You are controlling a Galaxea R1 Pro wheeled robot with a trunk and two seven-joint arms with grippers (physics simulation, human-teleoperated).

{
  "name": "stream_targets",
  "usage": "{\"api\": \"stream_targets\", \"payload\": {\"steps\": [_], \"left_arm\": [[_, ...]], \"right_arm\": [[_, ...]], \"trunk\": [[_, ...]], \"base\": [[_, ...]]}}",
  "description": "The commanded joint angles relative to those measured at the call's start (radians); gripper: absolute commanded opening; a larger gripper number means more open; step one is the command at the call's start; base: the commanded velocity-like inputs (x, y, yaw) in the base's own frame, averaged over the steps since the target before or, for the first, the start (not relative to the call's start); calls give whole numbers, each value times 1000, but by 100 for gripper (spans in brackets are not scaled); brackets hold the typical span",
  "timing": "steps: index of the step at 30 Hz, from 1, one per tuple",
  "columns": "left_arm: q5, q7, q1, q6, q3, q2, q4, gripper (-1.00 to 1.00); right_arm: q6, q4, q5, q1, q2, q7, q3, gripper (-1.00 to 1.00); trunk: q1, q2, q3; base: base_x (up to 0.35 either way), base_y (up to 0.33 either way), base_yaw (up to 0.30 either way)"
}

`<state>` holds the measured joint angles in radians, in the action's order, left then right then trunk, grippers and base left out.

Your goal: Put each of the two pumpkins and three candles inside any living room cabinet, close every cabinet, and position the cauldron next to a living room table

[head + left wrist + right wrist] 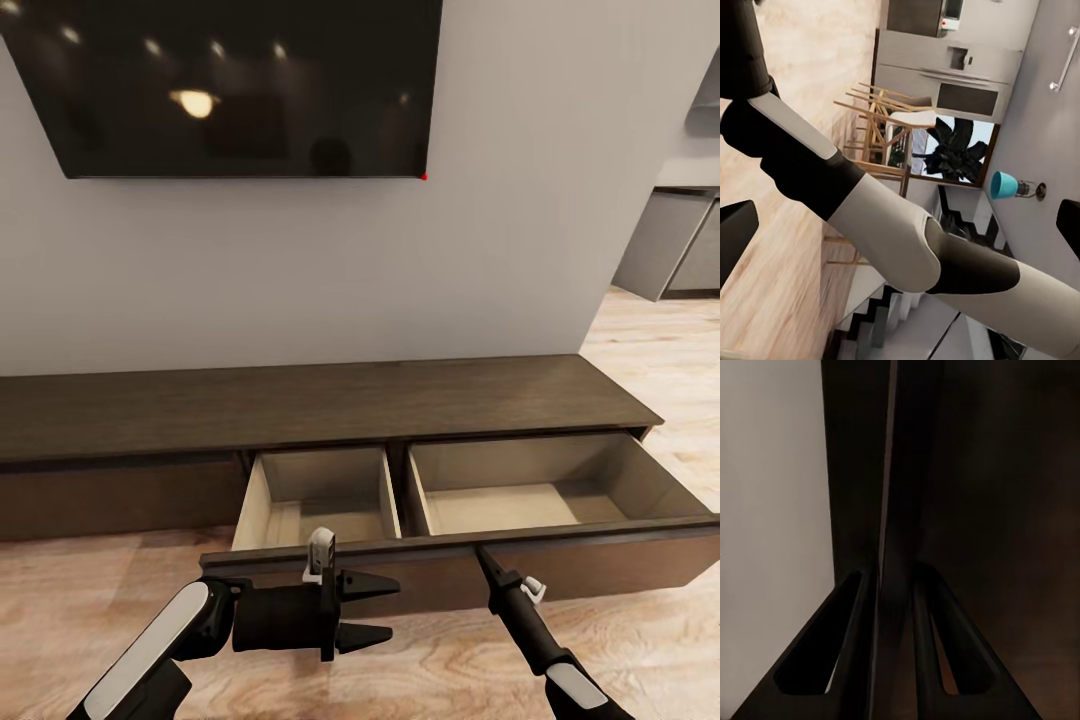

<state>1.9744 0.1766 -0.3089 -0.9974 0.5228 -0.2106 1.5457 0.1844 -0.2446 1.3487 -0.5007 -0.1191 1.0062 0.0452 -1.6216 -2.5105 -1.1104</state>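
Cabinet (pixel 300 405), both pull-out fronts drawn, pale insides bare: right tool (pixel 484 558) at five o'clock, fingers pinched on the wide drawer front's (pixel 560 555) upper edge, long axis nine-to-three; left tool (pixel 370 610) spread and empty, just before it.

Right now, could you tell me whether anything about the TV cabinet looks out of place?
Two drawers of the cabinet stand pulled out, the middle one and the right one. The visible pale insides look empty. The right gripper meets the front panel's top edge.
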Motion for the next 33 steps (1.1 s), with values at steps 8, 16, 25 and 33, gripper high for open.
{"api": "stream_targets", "payload": {"steps": [8, 16, 25, 33], "left_arm": [[11, 9, -1, 0, 0, -1, 0, 100], [11, 9, -1, 0, 0, -1, 0, 100], [11, 9, -1, 0, 0, -2, 0, 100], [11, 9, -1, 0, 0, -1, -1, 100]], "right_arm": [[17, -1, 6, -1, 7, 22, 41, -100], [17, -1, 7, -1, 7, 22, 41, -100], [17, -1, 7, -1, 7, 23, 41, -100], [18, -1, 6, -1, 7, 22, 41, 100]], "trunk": [[0, 0, -1], [0, 0, -1], [0, 0, -1], [0, 0, -1]], "base": [[-4, 0, 0], [-32, 0, 0], [-36, 0, 0], [0, 0, 0]]}}
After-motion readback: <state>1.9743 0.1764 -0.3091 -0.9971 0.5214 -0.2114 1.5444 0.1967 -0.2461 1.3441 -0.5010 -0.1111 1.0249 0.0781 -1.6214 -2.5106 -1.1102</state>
